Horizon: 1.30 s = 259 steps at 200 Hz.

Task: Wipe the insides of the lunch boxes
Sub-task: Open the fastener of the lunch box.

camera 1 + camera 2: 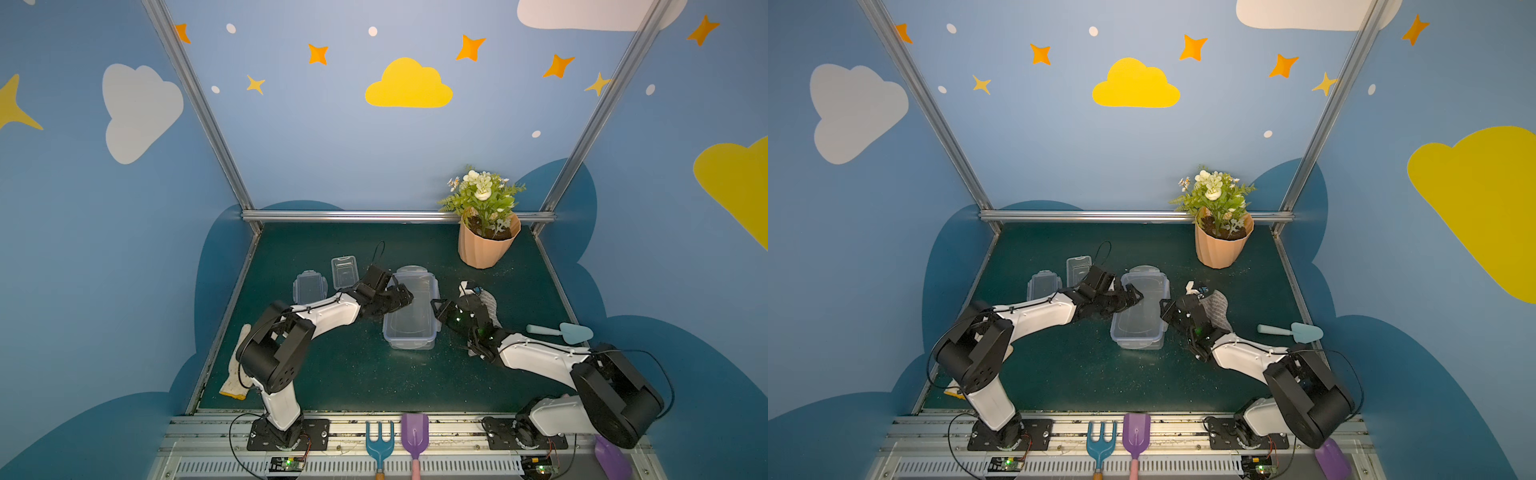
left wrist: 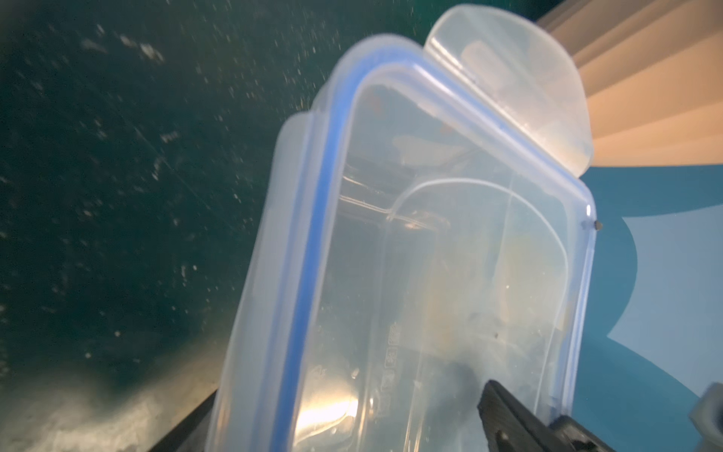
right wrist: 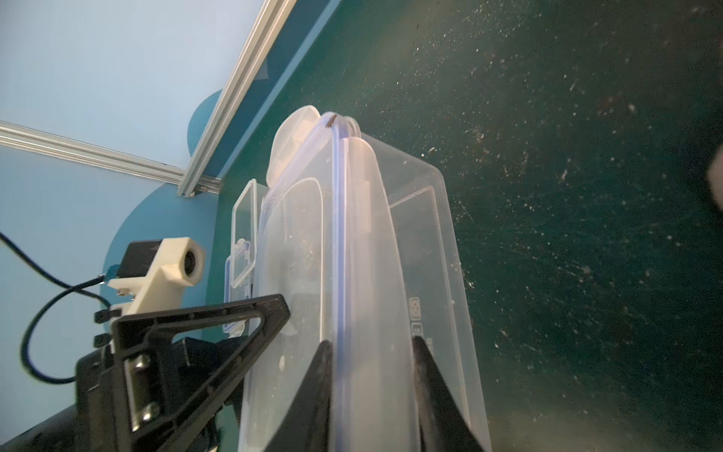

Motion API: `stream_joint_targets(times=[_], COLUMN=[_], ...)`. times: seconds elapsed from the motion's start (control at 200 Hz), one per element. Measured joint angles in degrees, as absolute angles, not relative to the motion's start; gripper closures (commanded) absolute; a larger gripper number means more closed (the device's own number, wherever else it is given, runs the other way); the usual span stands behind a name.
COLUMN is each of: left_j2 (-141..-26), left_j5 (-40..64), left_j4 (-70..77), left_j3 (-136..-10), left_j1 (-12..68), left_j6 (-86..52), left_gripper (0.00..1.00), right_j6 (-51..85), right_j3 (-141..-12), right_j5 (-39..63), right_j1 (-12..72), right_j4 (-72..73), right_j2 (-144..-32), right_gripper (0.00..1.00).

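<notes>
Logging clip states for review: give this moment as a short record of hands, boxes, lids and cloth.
left hand: open, at the large lid
right hand: shut on the large lid's edge
large box: mid-table, under the large lid
small box: open, left of large box
small lid: beside small box
cloth: on table behind right arm, unheld

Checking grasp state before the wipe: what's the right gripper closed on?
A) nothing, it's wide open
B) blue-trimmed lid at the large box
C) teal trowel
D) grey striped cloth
B: in the right wrist view the right gripper pinches the rim of the blue-trimmed lid, while the grey striped cloth lies loose beside that arm.
</notes>
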<state>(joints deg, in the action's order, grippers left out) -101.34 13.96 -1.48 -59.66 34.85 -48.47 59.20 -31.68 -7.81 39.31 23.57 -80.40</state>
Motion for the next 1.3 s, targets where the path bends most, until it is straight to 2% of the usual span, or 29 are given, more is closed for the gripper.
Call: stream_joint_targets(times=[0.35,0.596,0.671,0.716,0.746,0.781,1.061,1.297], left_j2=[-102.7,-102.6,-102.5,-102.3,-102.1,-101.8,-98.2,-88.6], left_j5=[8.4,8.3,8.0,7.8,7.7,7.6,7.5,11.4], left_j4=[-2.3,-2.4,-2.6,-2.7,-3.1,-3.6,-12.7,-15.4], left_j3=[-60.8,-60.8,-60.8,-60.8,-60.9,-60.9,-61.9,-58.3], left_j1=[35.4,35.5,35.5,35.6,35.7,35.8,35.7,30.7], left_j6=[-48.4,-48.4,-48.4,-48.4,-48.3,-48.2,-45.6,-44.6], left_gripper=[0.06,0.05,0.05,0.03,0.02,0.01,0.00,0.00], right_j6=[53.6,52.6,52.6,52.6,52.6,52.6,52.7,53.0], right_j3=[-43.2,-43.8,-43.8,-43.8,-43.8,-43.8,-44.1,-44.6], right_j5=[-9.2,-9.3,-9.0,-8.5,-8.0,-7.3,-2.0,1.5], right_j1=[40.3,40.3,40.1,39.8,39.6,39.4,38.7,38.7], right_j4=[9.0,7.8,7.7,7.6,7.6,7.4,6.4,6.2], right_j2=[-87.5,-87.4,-87.2,-87.1,-87.0,-86.8,-86.5,-86.5], right_gripper=[1.00,1.00,0.88,0.87,0.90,1.00,1.00,1.00])
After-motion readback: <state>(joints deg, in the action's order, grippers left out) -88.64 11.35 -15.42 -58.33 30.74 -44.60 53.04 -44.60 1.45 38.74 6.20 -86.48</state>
